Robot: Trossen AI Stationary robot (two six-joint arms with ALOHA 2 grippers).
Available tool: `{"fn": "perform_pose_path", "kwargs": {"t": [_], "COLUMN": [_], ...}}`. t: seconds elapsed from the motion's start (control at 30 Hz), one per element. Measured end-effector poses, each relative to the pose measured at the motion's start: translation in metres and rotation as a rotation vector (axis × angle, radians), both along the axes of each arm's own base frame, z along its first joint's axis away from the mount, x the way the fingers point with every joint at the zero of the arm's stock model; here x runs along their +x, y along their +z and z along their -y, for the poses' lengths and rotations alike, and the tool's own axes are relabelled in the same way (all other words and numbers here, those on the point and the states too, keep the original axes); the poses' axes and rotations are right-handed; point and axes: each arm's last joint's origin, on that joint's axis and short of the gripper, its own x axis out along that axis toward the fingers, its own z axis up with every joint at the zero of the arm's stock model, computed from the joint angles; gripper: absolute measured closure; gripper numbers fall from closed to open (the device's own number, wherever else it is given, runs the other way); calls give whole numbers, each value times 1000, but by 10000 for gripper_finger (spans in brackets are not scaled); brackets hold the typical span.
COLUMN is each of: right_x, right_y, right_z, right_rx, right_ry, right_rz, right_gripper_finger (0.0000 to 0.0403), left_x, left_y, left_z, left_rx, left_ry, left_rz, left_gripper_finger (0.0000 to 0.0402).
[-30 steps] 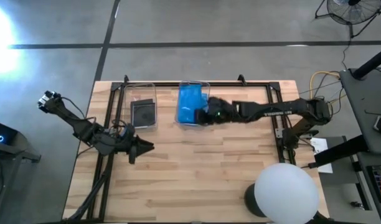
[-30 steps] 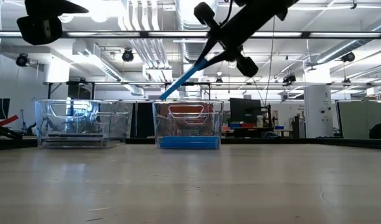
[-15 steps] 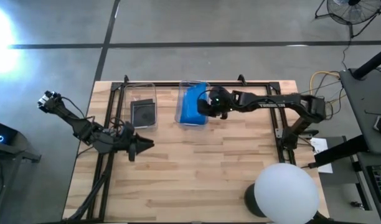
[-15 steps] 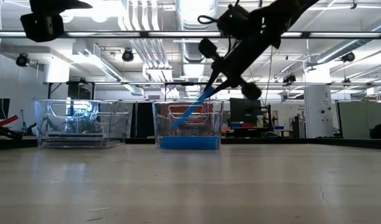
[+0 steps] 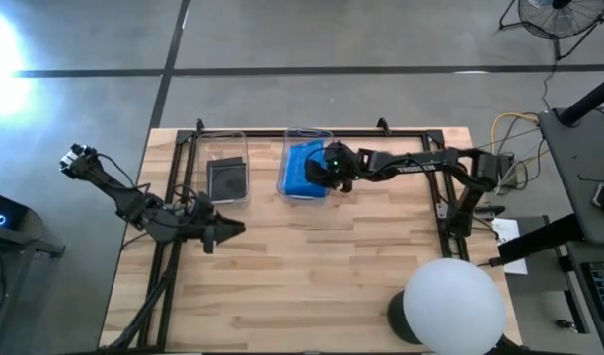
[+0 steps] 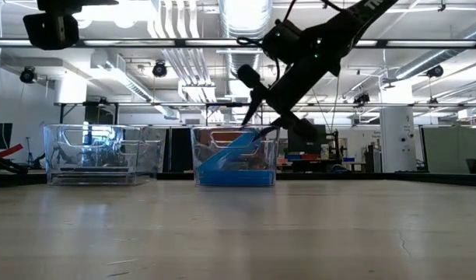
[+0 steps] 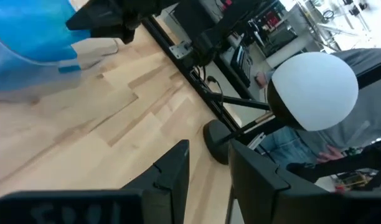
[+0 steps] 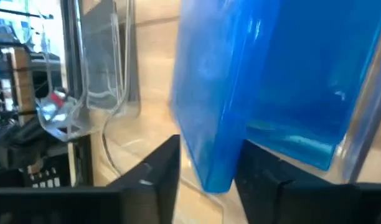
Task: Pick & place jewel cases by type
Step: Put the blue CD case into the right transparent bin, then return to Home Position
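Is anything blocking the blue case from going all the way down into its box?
Nothing visible blocks it. The right gripper holds the blue jewel case tilted, its low end already inside the clear bin, above the blue cases lying on the bottom. The left gripper waits over bare table.

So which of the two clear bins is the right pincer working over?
The bin holding the blue jewel cases, nearer the table's middle. The right pincer tilts a blue case into it; the other bin holds dark cases.
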Motion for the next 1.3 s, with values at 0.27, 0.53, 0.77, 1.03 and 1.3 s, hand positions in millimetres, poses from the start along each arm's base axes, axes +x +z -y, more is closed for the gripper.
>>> {"fn": "perform_pose_path", "kwargs": {"t": [0.27,0.53,0.77,1.03,1.3], "right_x": [-8,-12,-23,-29,-75], "right_y": [22,64,110,128,100], "right_z": [-22,-57,-72,-92,-99], "right_rx": [-132,-388,-486,-612,-714], "right_ry": [17,269,426,666,649], "right_rz": [-161,-237,-217,212,528], "right_gripper_finger": [183,168,172,166,165], "left_x": [4,4,4,0,-7], "left_y": [-1,-1,6,17,27], "left_z": [4,6,8,-3,-26], "left_rx": [-35,-75,17,103,256], "left_ry": [-37,-101,-197,-275,-361], "left_rz": [-5,-14,47,125,211], "left_gripper_finger": [307,307,307,307,307]}}
